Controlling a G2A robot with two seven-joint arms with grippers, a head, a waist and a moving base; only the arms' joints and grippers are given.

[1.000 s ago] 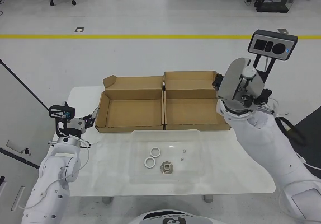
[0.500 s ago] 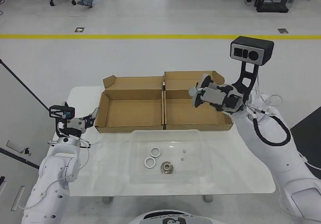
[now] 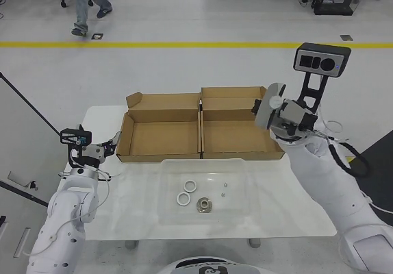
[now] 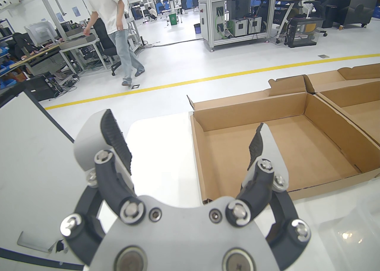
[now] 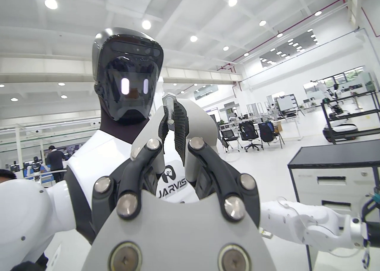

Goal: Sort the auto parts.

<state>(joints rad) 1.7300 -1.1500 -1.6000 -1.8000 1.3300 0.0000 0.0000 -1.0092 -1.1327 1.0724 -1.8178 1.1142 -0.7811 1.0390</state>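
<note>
My right gripper (image 5: 172,118) is shut on a threaded metal bolt (image 5: 169,107) whose hex head sticks out past the fingertips. Seen from above, the right gripper (image 3: 270,109) is raised over the far right corner of the right cardboard box (image 3: 234,137). My left gripper (image 4: 184,124) is open and empty, well above the table just left of the left cardboard box (image 4: 267,150); from above, this left gripper (image 3: 107,145) is at that box's (image 3: 161,137) left wall. A clear tray (image 3: 244,205) holds two white rings (image 3: 191,185), a metal flanged part (image 3: 203,204) and a small screw (image 3: 224,185).
The two open boxes stand side by side at the back of the white table (image 3: 135,198), flaps up. The tray lies in front of them at the middle. A white panel (image 3: 11,130) stands beyond the table's left edge.
My right gripper swung left over the right box, then back right and turned, with the bolt still in it. The left arm has not moved.
</note>
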